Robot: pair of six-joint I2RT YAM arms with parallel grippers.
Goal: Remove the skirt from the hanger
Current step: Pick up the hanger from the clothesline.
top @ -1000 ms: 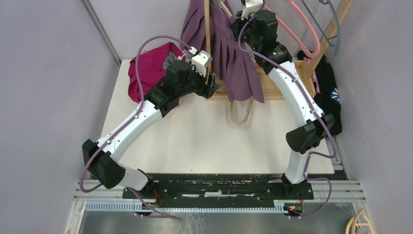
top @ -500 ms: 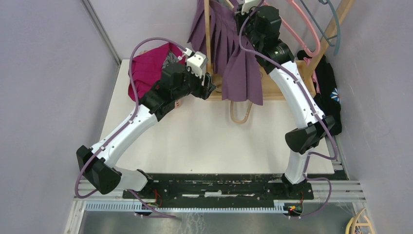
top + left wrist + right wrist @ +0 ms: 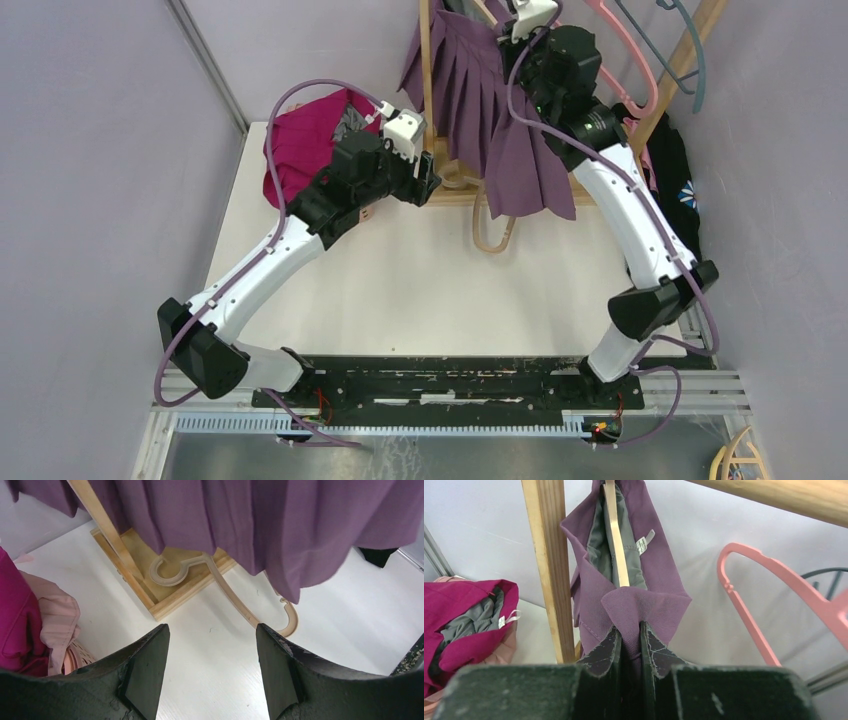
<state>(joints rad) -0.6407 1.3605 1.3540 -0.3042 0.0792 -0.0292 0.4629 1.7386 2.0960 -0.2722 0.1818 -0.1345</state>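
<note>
Magenta garment: heaped at the far left of the tabletop, apart from the work.
Left pincer: jaws wide apart, nothing between them. It hovers high over the tabletop, under the skirt's hem.
Loose beige hanger: flat on the tabletop ahead of the left pincer, its hook against the rack base.
Rack post: upright, just left of the skirt.
Skirt: purple and pleated, hanging clear of the tabletop with the waistband up and the hem down, so its long axis is vertical.
Slat in waistband: a thin pale wooden strip runs up inside the open waistband. It is probably the hanger's arm, but I cannot be sure.
Right pincer: all but closed, nipping a fold of the waistband.
Deciding relation: the slat lies straight beyond the right pincer's tips and inside the cloth, so the waistband probably has to slide off along the slat. The right arm is the nearer one.
Pink hanger: right of the skirt, not touching it.
</note>
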